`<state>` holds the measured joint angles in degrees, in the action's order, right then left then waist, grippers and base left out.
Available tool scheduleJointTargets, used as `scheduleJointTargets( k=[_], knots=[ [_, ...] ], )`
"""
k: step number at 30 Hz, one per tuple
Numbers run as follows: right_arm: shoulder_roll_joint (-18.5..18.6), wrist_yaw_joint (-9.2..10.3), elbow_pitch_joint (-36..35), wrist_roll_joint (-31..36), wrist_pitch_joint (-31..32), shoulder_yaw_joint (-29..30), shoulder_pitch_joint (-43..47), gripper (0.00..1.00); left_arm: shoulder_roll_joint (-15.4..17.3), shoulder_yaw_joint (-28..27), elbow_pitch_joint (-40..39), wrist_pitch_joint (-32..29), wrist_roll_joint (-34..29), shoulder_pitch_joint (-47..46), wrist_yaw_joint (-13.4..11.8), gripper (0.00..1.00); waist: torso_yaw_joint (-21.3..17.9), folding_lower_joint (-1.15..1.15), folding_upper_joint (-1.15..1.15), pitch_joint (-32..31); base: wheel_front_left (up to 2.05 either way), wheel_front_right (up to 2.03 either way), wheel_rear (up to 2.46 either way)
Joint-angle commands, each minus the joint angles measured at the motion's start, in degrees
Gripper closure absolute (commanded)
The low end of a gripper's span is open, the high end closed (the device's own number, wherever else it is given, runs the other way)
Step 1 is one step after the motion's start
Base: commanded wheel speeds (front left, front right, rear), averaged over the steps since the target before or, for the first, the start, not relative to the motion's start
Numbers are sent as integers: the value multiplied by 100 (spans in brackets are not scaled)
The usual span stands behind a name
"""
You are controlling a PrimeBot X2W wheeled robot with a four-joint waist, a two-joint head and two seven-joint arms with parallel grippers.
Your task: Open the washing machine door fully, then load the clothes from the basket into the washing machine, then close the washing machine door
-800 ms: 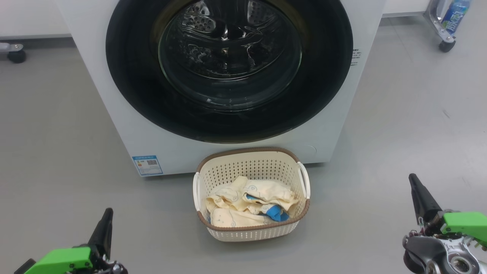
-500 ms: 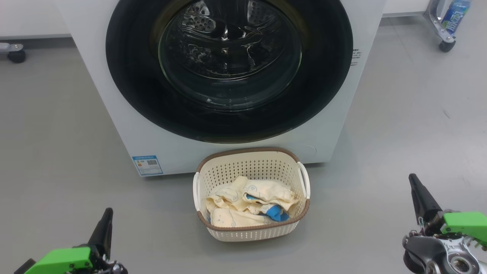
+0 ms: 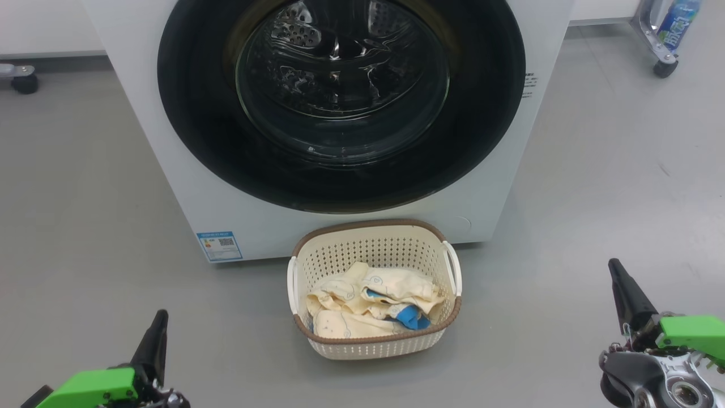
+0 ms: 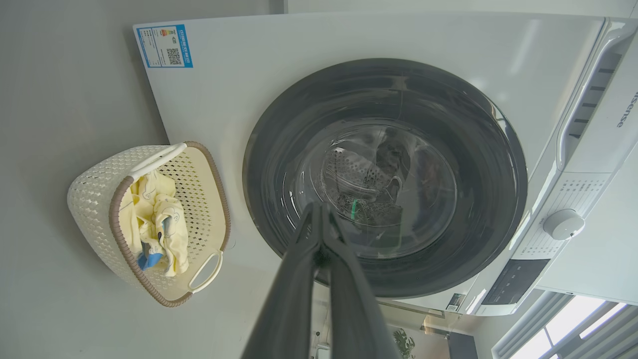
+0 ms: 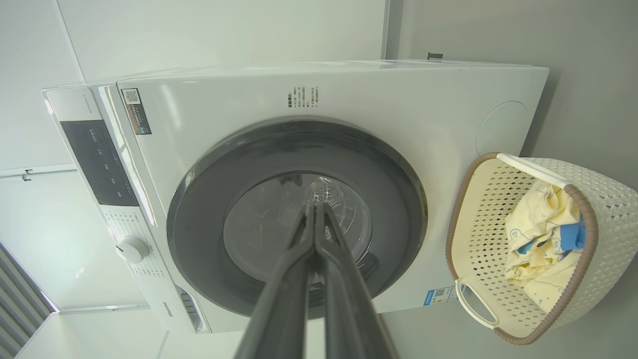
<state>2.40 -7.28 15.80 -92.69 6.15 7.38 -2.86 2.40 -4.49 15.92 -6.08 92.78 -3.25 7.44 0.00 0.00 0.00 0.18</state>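
Observation:
The white washing machine (image 3: pixel 187 187) stands ahead of me, its round black-ringed door (image 3: pixel 198 141) closed against the front. Directly before it on the floor sits the cream basket (image 3: pixel 376 347), holding pale-yellow clothes (image 3: pixel 368 300) with blue trim. My left gripper (image 3: pixel 160 315) hangs shut at the lower left and my right gripper (image 3: pixel 614 264) shut at the lower right, both empty and well short of the machine. In the left wrist view the shut left gripper (image 4: pixel 318 205) lines up with the door (image 4: pixel 279 124), basket (image 4: pixel 94 199) to its left. In the right wrist view the shut right gripper (image 5: pixel 314 205) faces the door (image 5: pixel 209 199), basket (image 5: pixel 613 209) to its right.
Grey floor spreads on both sides of the machine. A wheeled metal frame (image 3: pixel 657 48) carrying a bottle (image 3: pixel 677 22) stands at the far right, and a caster (image 3: pixel 22 79) at the far left. The control panel with its dial (image 4: pixel 563 224) appears in the left wrist view.

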Motion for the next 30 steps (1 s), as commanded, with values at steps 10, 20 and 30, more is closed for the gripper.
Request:
scheduleJointTargets(
  k=[10, 20, 30],
  knots=[
    [51, -21, -178, 53, 35, -84, -332, 100, 51, -205, -189, -42, -62, -293, 4, 100, 0, 0, 0, 0, 0, 0, 0],
    [51, -21, -178, 54, 36, -83, -332, 100, 51, -206, -189, -42, -63, -293, 4, 100, 0, 0, 0, 0, 0, 0, 0],
    [-124, 0, 399, 12, -42, -81, 284, 0, -85, 64, 409, 42, -13, 252, -1, 0, -1, 0, 0, -1, 0, 0, 0]
  ],
)
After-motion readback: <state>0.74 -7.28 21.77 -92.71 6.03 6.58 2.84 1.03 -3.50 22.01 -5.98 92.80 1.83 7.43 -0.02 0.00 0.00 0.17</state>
